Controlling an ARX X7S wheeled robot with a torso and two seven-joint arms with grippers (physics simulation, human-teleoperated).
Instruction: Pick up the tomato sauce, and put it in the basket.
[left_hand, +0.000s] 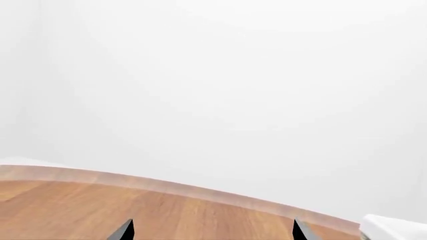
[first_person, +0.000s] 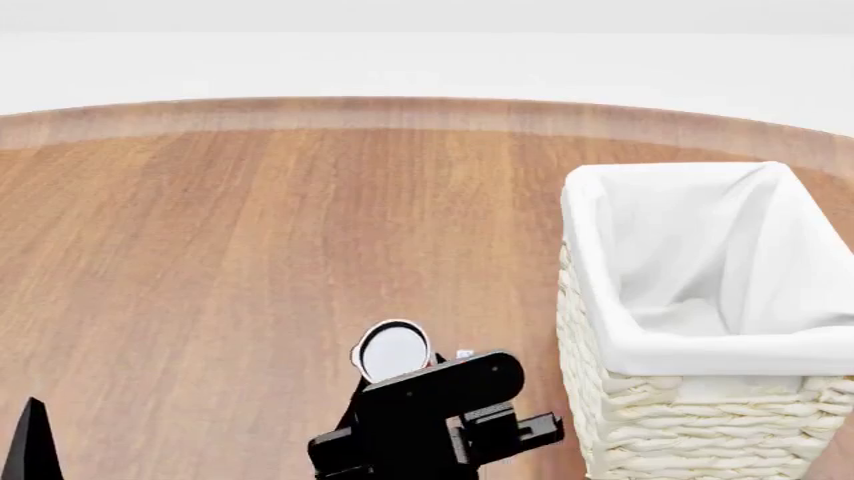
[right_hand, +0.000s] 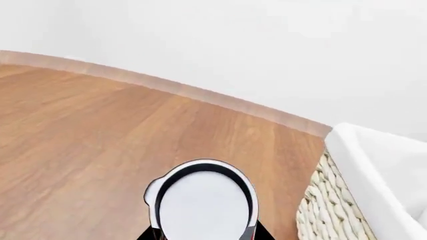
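Beside the cream woven wicker basket (first_person: 694, 400), held off the round wooden table (first_person: 240, 250): small cylindrical tomato sauce can (first_person: 394, 352), upright, silvery top skyward, label mostly hidden, clamped by right gripper (first_person: 400, 385). Left gripper (left_hand: 212, 231) cropped, fingertips spread wide.

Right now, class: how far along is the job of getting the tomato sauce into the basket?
Done: the right gripper has reached the can and appears closed on it. In hand: whether it is lifted is unclear. Left: carry it to the basket and drop it in.
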